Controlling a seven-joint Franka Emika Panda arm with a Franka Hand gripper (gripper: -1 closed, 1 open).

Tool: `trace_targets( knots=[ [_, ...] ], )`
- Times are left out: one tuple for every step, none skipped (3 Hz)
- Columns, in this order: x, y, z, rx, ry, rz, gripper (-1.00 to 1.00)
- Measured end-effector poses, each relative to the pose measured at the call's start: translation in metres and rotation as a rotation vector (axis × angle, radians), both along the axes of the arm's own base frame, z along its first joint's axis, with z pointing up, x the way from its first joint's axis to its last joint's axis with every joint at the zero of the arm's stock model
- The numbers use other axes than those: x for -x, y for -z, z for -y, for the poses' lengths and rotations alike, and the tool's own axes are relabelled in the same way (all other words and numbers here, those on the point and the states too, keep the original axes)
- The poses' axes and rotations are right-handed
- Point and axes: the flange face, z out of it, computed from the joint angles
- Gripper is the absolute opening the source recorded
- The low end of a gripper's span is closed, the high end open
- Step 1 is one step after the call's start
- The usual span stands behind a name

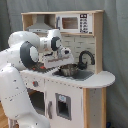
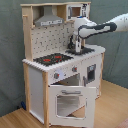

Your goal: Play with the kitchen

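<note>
Arm [image 2: 107, 26] above sink [image 1: 80, 74], hood [image 2: 49, 20] over stovetop [image 2: 52, 58], oven door [image 2: 71, 102] below

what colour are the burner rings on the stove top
Red rings on a black stove top, clearest in the second exterior view.

White robot arm with dark joint seams

In the first exterior view the arm [image 1: 20, 75] is built of thick, rounded white shells, glossy and smooth, with a broad lower body, a bulging shoulder and round end caps on the joints. Dark grey to black rings mark the seams where one segment meets the next. In the second exterior view the arm [image 2: 102, 27] shows as a slim white tube with a dark band near the wrist and a rounded white head that ends in a black lower part.
</note>
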Motion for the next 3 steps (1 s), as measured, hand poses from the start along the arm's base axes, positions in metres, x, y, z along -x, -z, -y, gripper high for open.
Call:
trace_targets(
  knots=[
    [0.001, -0.029, -0.003, -0.002, -0.001, -0.003, -1.00],
    [0.015, -0.062, -0.046, -0.012, -0.072, 0.033, -1.00],
    [0.040, -0.075, -0.112, -0.004, -0.173, 0.079, -1.00]
  ],
)
